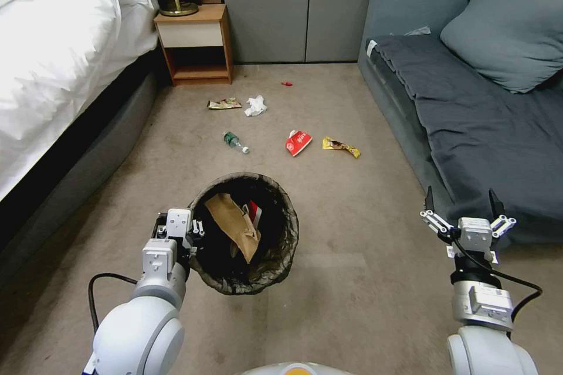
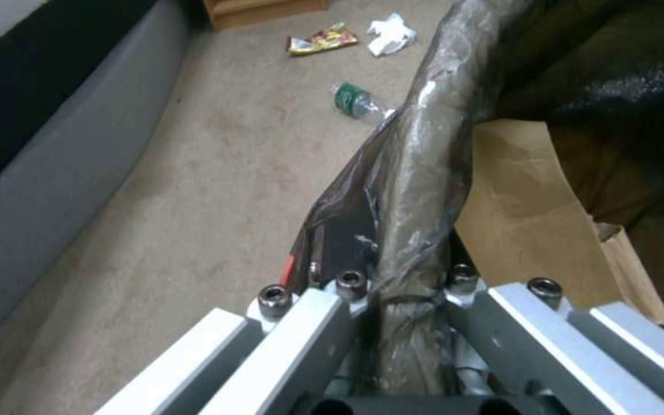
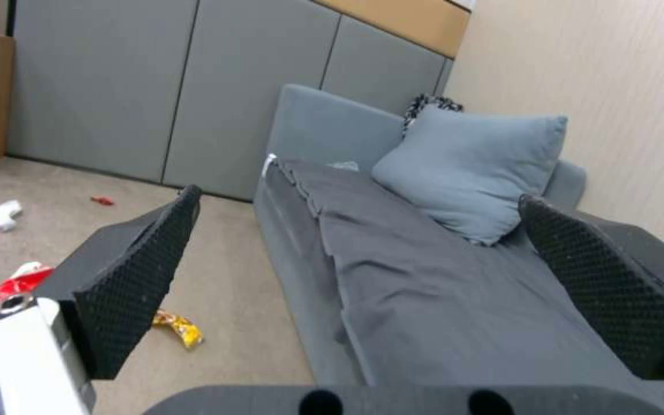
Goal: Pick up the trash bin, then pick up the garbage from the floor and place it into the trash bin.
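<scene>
Left gripper (image 1: 196, 234): clamped on the trash bin's (image 1: 281, 258) bagged rim, apparently lifted off the carpet.
Right gripper (image 1: 463, 202): spread wide, holding nothing, beside the sofa (image 1: 487, 129).
Garbage: brown paper bag (image 1: 234, 222) inside; red packet (image 1: 298, 142), yellow wrapper (image 1: 341, 146), bottle (image 1: 235, 142) lie farther off.

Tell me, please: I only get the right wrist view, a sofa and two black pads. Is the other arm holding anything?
Observer: Yes. The left gripper has its jaws shut on the rim of the trash bin.
Operator: Anything inside it?
Observer: A crumpled brown paper bag, with something red beside it.
Operator: My right gripper is open and empty. Which litter can't I see?
Observer: A plastic bottle on the carpet, and a wrapper near the nightstand.
</scene>
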